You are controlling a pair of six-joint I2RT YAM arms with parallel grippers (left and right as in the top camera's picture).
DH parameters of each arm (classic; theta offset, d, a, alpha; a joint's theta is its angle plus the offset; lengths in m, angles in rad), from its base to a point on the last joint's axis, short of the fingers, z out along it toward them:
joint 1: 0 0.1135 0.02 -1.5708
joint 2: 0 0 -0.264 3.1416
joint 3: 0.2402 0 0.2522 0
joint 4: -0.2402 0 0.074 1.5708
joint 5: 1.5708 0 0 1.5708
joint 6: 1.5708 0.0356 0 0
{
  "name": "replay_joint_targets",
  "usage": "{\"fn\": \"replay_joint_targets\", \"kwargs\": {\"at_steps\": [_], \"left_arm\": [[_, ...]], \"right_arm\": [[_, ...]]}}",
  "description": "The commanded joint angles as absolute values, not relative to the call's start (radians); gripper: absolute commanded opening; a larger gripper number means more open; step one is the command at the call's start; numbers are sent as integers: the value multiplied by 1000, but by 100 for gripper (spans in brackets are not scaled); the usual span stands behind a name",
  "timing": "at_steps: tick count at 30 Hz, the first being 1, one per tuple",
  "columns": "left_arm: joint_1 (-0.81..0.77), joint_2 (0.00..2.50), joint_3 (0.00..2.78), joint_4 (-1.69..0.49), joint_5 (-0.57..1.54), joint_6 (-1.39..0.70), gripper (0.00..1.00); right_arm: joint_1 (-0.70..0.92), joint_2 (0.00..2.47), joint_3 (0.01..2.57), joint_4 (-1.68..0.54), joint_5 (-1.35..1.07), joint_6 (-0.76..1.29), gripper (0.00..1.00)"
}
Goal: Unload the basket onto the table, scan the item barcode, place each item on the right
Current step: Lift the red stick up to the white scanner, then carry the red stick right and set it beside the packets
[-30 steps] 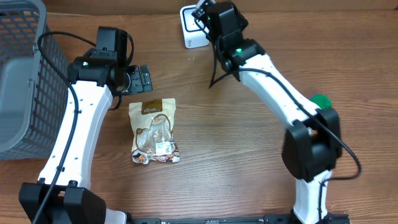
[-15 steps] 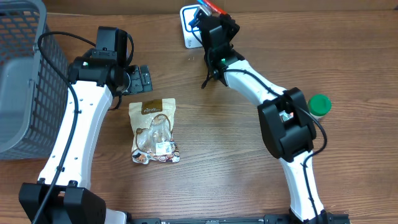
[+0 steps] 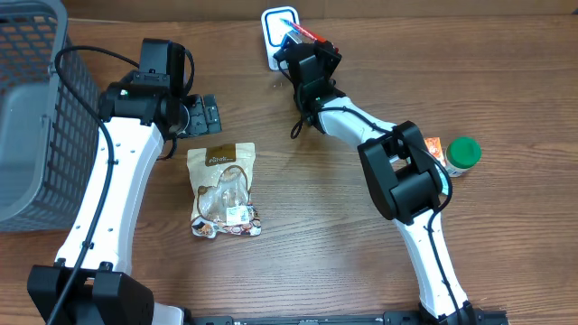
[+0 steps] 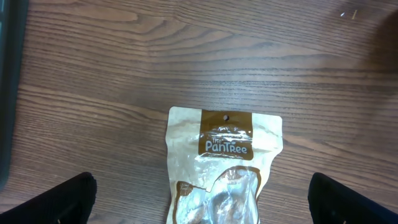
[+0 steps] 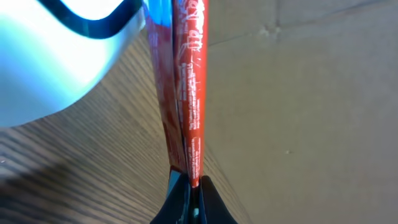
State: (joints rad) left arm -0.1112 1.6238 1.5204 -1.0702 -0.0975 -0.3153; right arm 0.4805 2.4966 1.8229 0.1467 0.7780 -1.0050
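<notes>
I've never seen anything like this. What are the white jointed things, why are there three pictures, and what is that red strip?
The white things are two robot arms at a wooden table, each ending in a two-finger pincer. One picture looks down from above. The other two come from small cameras on the wrists. The left pincer is open near a PanTree snack pouch lying flat. The right pincer is shut on a thin red packet, seen edge-on beside a white, blue-rimmed device, probably the barcode scanner. A grey mesh basket sits on the left side and a green-lidded jar on the right.
</notes>
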Motion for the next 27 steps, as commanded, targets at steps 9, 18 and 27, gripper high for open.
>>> {"fn": "replay_joint_targets", "kwargs": {"at_steps": [9,18,27], "left_arm": [[-118,1629,1538,-1069,-92,-329,100],[-118,1629,1538,-1069,-93,-329,100],[-118,1629,1538,-1069,-92,-329,100]], "right_arm": [[515,2531,1834,172,805,-1098,4],[515,2531,1834,163,852,-1102,4],[535,2517,1834,210,901,-1096,3]]}}
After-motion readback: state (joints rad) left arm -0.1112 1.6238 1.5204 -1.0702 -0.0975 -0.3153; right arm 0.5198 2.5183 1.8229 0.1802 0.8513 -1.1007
